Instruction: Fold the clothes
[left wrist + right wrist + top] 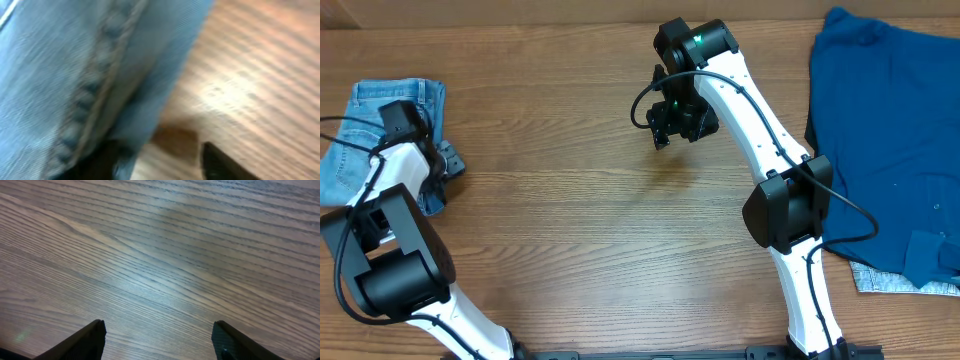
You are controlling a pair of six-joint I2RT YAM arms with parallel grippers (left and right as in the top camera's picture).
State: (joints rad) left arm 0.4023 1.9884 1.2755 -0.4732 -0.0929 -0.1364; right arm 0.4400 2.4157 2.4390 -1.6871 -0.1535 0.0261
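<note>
- Your jeans (390, 97) lie folded in a compact stack at the far left of the wooden table (570, 220), partly under the left arm's wrist.
- Your left gripper (448, 165) sits at the right-hand edge of that stack, low against the table.
- In the left wrist view, blurred light-blue denim (65, 65) with a stitched seam fills the left half, and bare wood fills the right.
- There, the left gripper (160, 162) shows two dark fingertips standing apart with wood between them. The denim edge hangs beside one fingertip, and the blur hides whether they touch. You have no clamp on the cloth.
- Your right gripper (665, 128) hangs over the middle of the table's far side, well apart from the jeans.
- In its own view, the right gripper (160, 340) has its fingers spread wide over bare wood grain, holding nothing.
- A dark blue garment (890, 120) covers the right end of the table, with a pale grey cloth (885, 282) poking out at its near edge.
</note>
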